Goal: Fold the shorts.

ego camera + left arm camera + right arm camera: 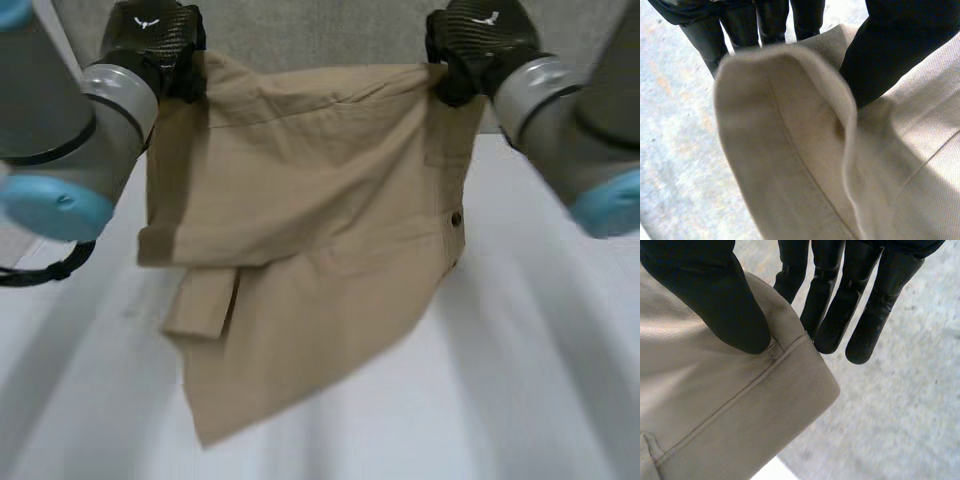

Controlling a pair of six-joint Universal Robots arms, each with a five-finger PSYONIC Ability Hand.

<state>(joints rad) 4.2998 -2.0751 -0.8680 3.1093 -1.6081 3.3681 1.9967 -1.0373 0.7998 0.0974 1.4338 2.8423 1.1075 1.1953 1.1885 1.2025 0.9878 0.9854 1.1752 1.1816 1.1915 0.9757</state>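
Pinching shorts (pixel 310 220) by top corners, held aloft: L robot hand (pixel 160 45), R robot hand (pixel 475 50).

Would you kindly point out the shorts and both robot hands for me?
shorts (pixel 310 230): head view, middle of the hanging cloth.
left robot hand (pixel 152 42): head view, back of the hand.
right robot hand (pixel 482 42): head view, back of the hand.

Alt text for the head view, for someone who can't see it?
The left hand and the right hand each pinch a top corner of the tan shorts, holding them spread between them. The shorts hang over the white table.
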